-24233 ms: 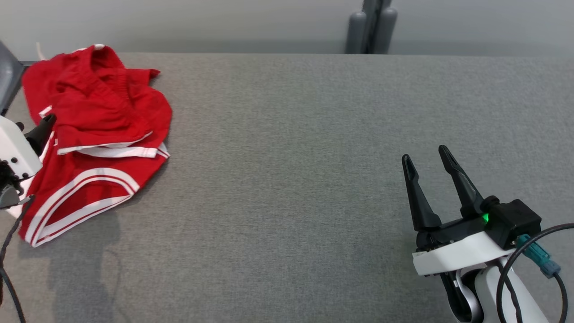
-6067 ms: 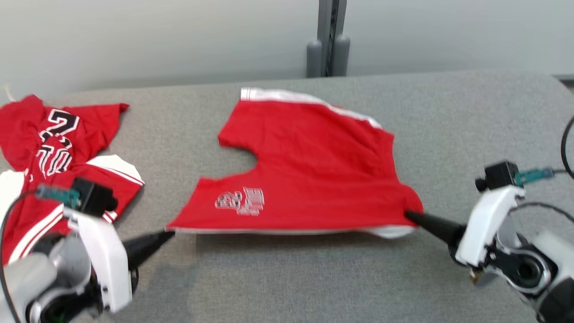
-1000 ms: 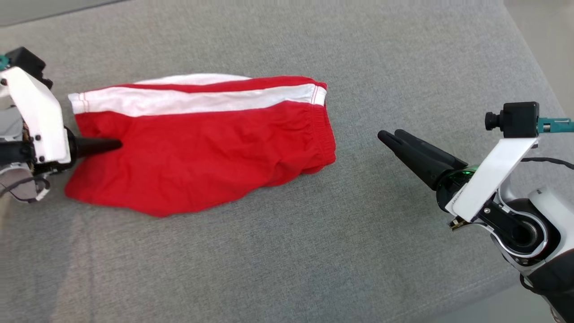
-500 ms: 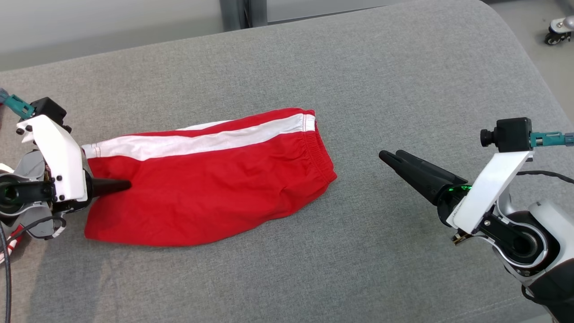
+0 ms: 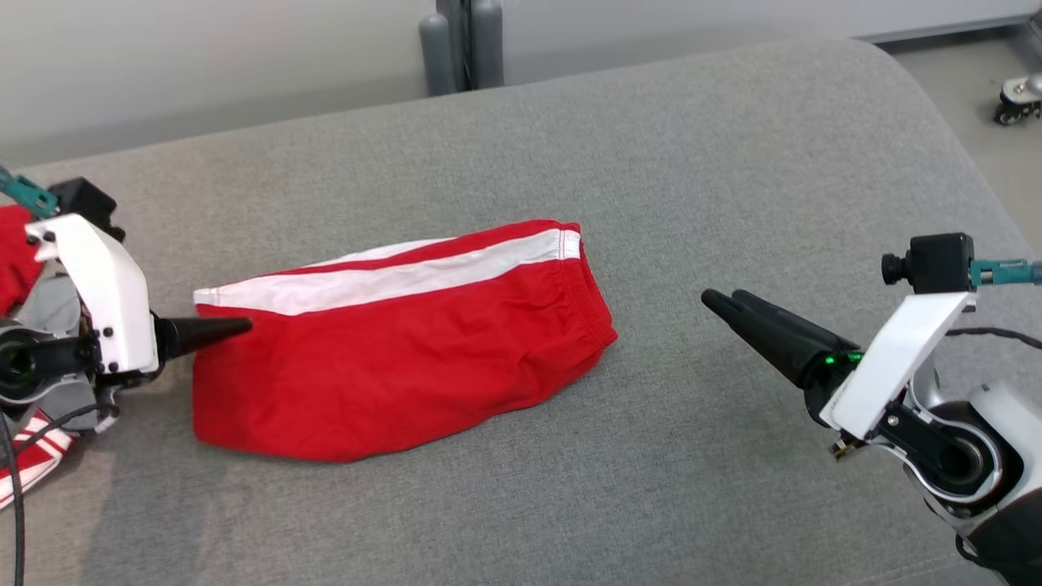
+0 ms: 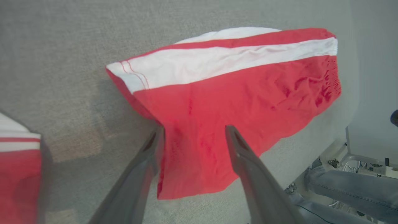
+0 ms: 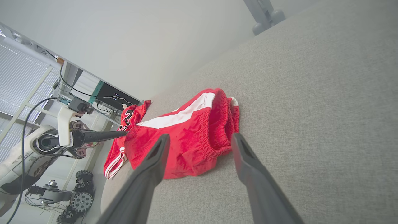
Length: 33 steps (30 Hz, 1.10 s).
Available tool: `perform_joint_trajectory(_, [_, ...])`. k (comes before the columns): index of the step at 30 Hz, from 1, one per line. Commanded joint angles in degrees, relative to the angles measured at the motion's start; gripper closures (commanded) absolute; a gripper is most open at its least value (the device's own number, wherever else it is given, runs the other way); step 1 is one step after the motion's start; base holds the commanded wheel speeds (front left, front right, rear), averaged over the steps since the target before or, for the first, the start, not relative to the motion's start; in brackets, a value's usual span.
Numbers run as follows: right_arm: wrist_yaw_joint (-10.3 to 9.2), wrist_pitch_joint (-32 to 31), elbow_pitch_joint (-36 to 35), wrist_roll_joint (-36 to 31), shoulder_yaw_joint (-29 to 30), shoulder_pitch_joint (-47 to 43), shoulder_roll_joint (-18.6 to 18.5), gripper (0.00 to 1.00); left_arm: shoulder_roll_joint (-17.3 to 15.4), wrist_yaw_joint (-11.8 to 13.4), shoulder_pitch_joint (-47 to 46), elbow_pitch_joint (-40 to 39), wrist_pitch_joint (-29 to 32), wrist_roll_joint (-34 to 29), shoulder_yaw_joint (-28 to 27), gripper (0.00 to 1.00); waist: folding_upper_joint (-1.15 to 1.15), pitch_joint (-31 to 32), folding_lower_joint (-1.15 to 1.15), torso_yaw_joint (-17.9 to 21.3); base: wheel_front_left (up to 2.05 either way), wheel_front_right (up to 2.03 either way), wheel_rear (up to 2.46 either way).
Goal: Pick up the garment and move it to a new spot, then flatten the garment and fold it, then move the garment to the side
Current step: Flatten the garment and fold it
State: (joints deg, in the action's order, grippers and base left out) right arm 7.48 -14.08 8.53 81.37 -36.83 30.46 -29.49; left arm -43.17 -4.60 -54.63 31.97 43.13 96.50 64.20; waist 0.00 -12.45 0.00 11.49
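Left claw (image 6: 194,128) first: it's spread wide, fingers either side of the left hem (image 6: 161,174) of the red shorts (image 5: 391,366), gripping nothing. The cloth lies slack between them, though I can't quite tell whether a fingertip brushes it. The shorts sit folded lengthwise, left of centre on the grey padded surface (image 5: 692,163), white stripe (image 5: 391,277) along the far edge and elastic waistband (image 5: 590,301) at the right end. They look light, soft and limp, so I'd expect sagging and layers sliding apart when lifted. I'd pinch through all the layers at the hem corners or at the thicker gathered waistband. The right claw (image 5: 721,298) is also open and empty, pointing at the waistband from well to the right. A second red garment (image 7: 132,116) lies beyond, at the far left.
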Motion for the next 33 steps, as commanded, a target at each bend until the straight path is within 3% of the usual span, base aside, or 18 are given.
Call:
perform_joint_trajectory(1, [0.04,0.3,0.3,-0.4,0.3,-1.2,-0.6,0.00,-0.6,-0.6,-0.9,-0.6,-1.2,-0.8,-0.5,0.00,0.00,1.3,0.00,-0.7,0.00,0.00,0.00])
perform_joint_trajectory(4, [0.04,1.7,0.5,-2.0,0.9,-2.0,-1.4,0.00,-1.9,-1.4,-1.2,-2.8,-5.0,-3.3,-1.1,0.00,0.00,2.8,0.00,-1.8,0.00,0.00,0.00])
perform_joint_trajectory(10, [0.04,6.7,0.9,-7.7,3.0,-4.3,-1.7,0.00,-5.3,-2.1,2.0,-9.0,-19.1,-8.6,-3.4,0.00,0.00,5.5,0.00,-4.4,0.00,0.00,0.00])
perform_joint_trajectory(15, [0.04,10.6,2.2,-13.2,6.0,-5.4,-0.3,0.00,-7.4,0.0,6.3,-13.0,-28.8,-11.5,-4.5,0.00,0.00,6.4,0.00,-6.1,0.00,0.00,0.00])
perform_joint_trajectory(18, [0.04,13.2,3.5,-17.7,7.9,-6.4,1.3,0.00,-8.1,3.2,9.5,-15.2,-36.5,-15.2,-4.4,0.00,0.00,7.2,0.00,-7.0,0.00,0.00,0.00])
perform_joint_trajectory(24, [0.04,18.3,5.2,-25.9,11.6,-10.0,7.2,0.00,-6.1,12.3,19.2,-20.2,-55.5,-17.2,-8.0,0.00,0.00,8.5,0.00,-8.0,0.00,0.00,0.00])
perform_joint_trajectory(27, [0.04,21.0,7.1,-30.9,14.1,-11.3,8.8,0.00,-4.1,16.9,23.5,-23.2,-58.2,-19.9,-12.3,0.00,0.00,8.4,0.00,-8.8,0.00,0.00,0.00])
perform_joint_trajectory(30, [0.04,24.6,8.6,-34.9,18.4,-13.0,11.7,0.00,-0.1,21.2,29.3,-27.2,-58.3,-28.8,-22.9,0.00,0.00,8.1,0.00,-10.2,0.00,0.00,0.00])
perform_joint_trajectory(33, [0.04,27.0,9.2,-37.8,23.5,-14.8,14.2,0.00,4.6,22.4,36.8,-30.4,-58.3,-37.7,-30.6,0.00,0.00,8.0,0.00,-11.5,0.00,0.00,0.00])
